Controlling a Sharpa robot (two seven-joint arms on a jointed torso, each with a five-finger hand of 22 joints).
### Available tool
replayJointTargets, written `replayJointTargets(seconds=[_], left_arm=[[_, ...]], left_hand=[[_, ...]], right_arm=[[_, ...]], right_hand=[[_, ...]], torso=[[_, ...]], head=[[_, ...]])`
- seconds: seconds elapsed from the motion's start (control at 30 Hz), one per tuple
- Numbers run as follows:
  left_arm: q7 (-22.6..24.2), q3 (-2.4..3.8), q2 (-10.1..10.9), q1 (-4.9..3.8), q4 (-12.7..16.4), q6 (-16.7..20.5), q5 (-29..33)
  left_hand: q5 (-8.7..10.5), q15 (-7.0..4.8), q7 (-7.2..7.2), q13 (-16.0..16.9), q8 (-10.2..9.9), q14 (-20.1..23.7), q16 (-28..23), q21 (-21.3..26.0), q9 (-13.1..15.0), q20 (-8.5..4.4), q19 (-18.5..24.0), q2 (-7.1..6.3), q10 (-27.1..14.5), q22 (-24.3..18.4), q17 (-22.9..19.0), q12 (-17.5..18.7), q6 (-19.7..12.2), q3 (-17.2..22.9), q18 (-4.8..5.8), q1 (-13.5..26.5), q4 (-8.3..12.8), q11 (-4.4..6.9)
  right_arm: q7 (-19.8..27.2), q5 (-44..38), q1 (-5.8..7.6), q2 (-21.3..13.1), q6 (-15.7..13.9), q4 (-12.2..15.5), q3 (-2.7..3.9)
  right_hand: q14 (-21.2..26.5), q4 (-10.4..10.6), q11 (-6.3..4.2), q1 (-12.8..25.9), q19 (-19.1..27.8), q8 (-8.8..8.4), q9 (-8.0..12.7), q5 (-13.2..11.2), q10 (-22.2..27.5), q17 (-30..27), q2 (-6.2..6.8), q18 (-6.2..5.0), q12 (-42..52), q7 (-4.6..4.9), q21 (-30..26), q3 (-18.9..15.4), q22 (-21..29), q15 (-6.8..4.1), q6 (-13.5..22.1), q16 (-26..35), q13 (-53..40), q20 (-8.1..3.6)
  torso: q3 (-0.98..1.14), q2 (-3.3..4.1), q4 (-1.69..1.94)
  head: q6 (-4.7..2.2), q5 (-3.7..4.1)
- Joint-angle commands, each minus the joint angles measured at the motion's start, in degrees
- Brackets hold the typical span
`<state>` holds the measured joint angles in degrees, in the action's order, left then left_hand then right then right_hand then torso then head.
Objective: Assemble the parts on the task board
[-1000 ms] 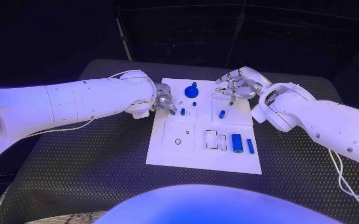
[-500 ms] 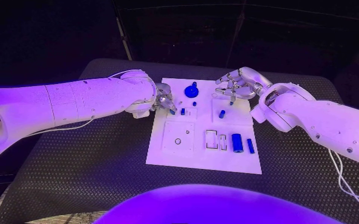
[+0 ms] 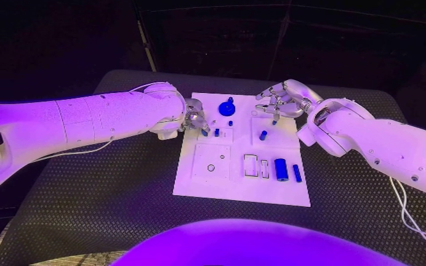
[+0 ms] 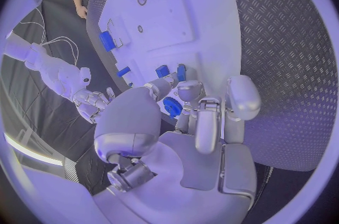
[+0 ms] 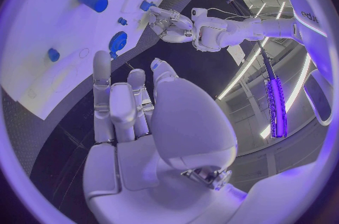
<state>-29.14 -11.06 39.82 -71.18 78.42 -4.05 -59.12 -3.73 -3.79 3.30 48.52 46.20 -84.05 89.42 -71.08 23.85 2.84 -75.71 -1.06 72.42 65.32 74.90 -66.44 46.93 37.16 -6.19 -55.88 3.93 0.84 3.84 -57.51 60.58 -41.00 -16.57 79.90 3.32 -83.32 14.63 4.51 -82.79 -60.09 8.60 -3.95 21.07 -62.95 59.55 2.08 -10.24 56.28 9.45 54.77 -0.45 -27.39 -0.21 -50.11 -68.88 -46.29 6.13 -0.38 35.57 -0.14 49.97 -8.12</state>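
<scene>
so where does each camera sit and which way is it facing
Head view: on the robot's head, looking down at the board; both arms come in, left hand and right hand at its far end.
Left wrist view: behind the left hand, facing along the board.
Right wrist view: behind the right hand, facing across the board to the left hand.
All three share the blue round part.

Far end of task board [image 3: 200, 186] crowded — left hand [image 3: 194, 120] at its left edge beside two small blue pegs [image 3: 216, 132], right hand [image 3: 281, 102] over the right corner, blue knob [image 3: 227, 107] standing between. Near half open from above; low cylinders [image 3: 281, 169] lying right
</scene>
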Motion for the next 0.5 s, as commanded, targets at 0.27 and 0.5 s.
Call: replayJointTargets(seconds=[0.27,0.5], left_arm=[[-0.45,-0.30,-0.77,0.42,-1.18,-2.72,1.12],[-0.43,-0.30,-1.17,0.41,-1.57,-2.92,1.19]], left_hand=[[0.32,-0.60,-0.51,0.46,0.79,-5.57,-0.11,0.07,-0.07,-0.68,-0.26,-0.61,0.36,0.41,13.40,-0.73,1.10,-2.15,0.37,2.84,-2.10,0.38],[0.33,-0.74,-0.73,0.66,1.19,-5.62,-0.02,-0.02,0.00,-0.81,-0.42,-0.67,0.60,0.61,13.62,-0.91,1.67,-3.37,0.41,3.55,-2.75,0.55]], right_arm=[[0.45,-0.10,0.09,-0.04,0.25,0.11,0.02],[0.46,-0.10,0.09,0.00,0.24,0.09,0.02]], right_hand=[[0.34,-0.02,-0.16,-0.48,0.21,0.24,0.03,0.37,0.35,0.07,0.16,-0.32,0.12,0.09,-0.32,0.18,0.10,0.08,0.43,0.07,0.03,-0.07],[0.34,-0.02,-0.16,-0.48,0.21,0.24,0.03,0.37,0.35,0.07,0.16,-0.32,0.12,0.09,-0.32,0.18,0.10,0.08,0.43,0.07,0.03,-0.07]], torso=[[-0.01,-0.01,0.04],[-0.02,0.00,0.03]], head=[[0.01,0.14],[0.03,0.07]])
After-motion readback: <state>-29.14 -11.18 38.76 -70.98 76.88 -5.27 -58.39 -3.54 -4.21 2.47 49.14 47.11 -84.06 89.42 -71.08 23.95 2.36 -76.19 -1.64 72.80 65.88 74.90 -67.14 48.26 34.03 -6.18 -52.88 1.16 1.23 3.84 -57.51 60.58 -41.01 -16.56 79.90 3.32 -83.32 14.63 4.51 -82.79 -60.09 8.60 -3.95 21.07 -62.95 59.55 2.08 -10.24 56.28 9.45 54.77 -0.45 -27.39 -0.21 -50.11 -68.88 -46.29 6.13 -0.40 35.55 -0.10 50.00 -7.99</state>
